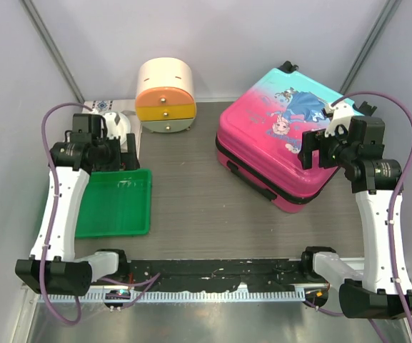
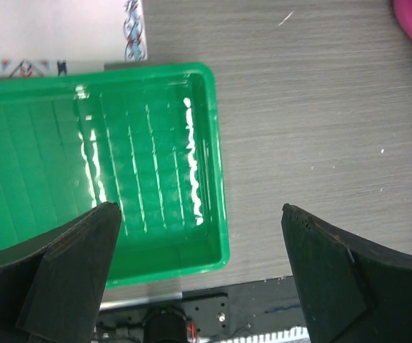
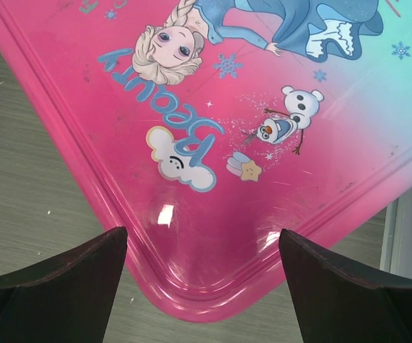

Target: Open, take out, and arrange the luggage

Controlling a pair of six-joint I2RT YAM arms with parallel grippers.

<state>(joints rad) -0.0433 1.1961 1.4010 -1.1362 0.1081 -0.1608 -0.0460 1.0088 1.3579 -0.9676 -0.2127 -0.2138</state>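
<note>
The luggage (image 1: 277, 143) lies flat on the right half of the desk (image 1: 191, 200), printed lid facing up and shut. A black zip line and a handle run along its near-left side, and a black wheel shows at its far corner. What it holds is hidden. In the right wrist view, the rounded pink corner of the lid fills the frame, with the cartoon princess, a snowman and the word "Beauty" on it.

The right fingers (image 1: 310, 148) hang spread wide above that corner and grip nothing. Whether they touch the lid cannot be told.

A green tray (image 1: 143, 214) sits on the left side of the desk, well apart from the luggage. Its gridded floor shows all across, with light glinting on it. The left fingers (image 1: 117, 158) hover over the tray's far right part, spread wide and holding nothing.

Behind the tray lies a white patterned item (image 1: 109, 108), and what it is cannot be told. A round drawer box (image 1: 165, 96) stands at the back between tray and luggage. Its orange and yellow drawers are both pushed in, so their contents are hidden.
</note>
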